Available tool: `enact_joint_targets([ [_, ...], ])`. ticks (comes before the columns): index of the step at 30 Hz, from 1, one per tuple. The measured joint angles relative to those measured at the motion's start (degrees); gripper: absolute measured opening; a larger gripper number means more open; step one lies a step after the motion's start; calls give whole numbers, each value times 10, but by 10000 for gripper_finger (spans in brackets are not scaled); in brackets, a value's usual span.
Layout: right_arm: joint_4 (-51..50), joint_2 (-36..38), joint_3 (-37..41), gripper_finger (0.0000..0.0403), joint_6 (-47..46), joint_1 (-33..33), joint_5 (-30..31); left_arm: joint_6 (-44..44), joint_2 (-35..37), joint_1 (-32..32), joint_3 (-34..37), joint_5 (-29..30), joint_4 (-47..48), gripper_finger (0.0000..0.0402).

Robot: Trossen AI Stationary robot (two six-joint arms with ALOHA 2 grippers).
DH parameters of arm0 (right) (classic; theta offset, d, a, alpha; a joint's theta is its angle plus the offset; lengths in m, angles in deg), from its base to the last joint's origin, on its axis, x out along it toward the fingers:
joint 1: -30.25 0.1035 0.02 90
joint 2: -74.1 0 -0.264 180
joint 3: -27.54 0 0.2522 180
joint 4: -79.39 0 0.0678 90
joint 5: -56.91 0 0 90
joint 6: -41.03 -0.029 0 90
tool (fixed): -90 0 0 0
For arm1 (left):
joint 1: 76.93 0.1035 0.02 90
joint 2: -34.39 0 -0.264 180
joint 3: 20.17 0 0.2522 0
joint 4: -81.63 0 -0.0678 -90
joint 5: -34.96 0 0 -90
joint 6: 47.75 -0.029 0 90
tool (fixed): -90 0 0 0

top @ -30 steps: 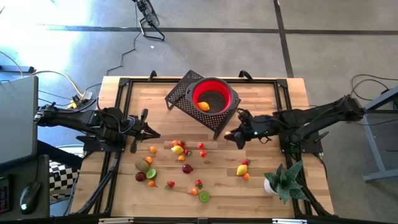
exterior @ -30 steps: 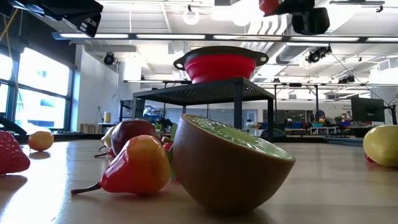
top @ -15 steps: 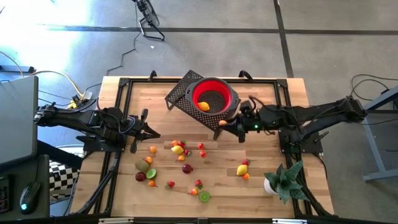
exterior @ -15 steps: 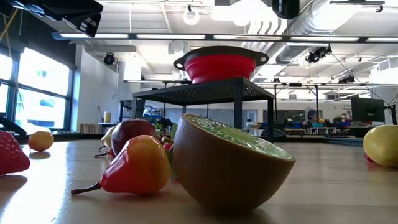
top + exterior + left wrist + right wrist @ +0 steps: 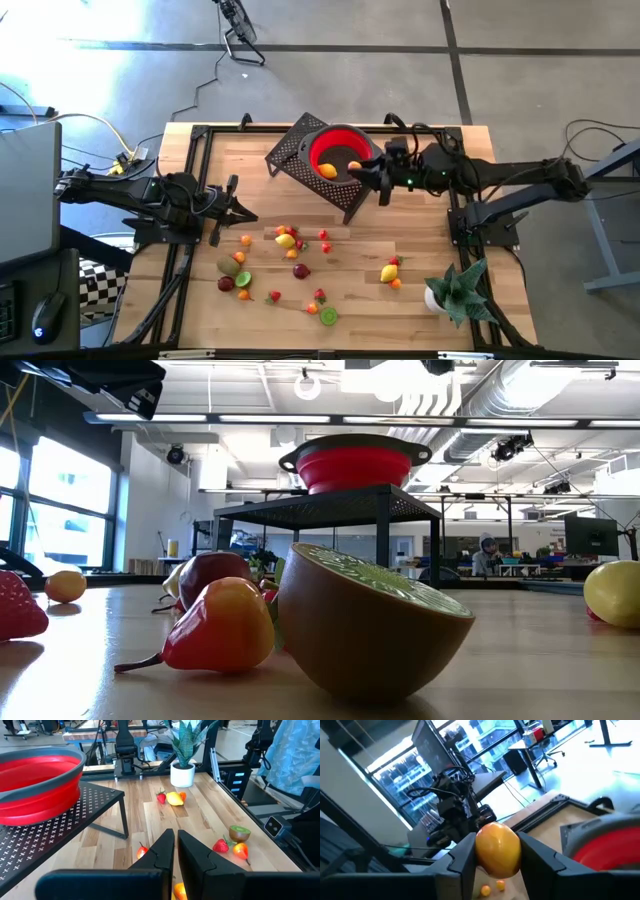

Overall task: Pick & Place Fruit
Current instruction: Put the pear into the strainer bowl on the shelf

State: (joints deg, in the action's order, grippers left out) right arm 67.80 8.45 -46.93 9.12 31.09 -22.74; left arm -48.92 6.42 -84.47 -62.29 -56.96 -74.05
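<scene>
Right gripper [image 5: 360,170], fingers clamped on a small round orange toy fruit [image 5: 498,848], hangs over the rim of the collapsible red bowl [image 5: 340,140] on its black perforated metal stand [image 5: 290,152], while the left gripper [image 5: 243,213] waits pinched closed near scattered little plastic fruits [image 5: 290,245] on the wooden table [image 5: 420,250].

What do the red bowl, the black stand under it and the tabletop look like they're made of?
Red bowl: likely matte silicone, stepped collapsible walls. Stand: probably black-painted metal, its top perforated. Tabletop: light wood, jointed butcher-block strips with a soft sheen.
</scene>
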Motion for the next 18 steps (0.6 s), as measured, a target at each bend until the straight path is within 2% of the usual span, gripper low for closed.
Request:
enact_joint_targets([
  [10,-148,-87,-131,119,59,-41,15,0,0,0,0,0,0,19],
  [18,-268,-170,-212,119,67,-94,15,0,0,0,0,0,0,19],
])
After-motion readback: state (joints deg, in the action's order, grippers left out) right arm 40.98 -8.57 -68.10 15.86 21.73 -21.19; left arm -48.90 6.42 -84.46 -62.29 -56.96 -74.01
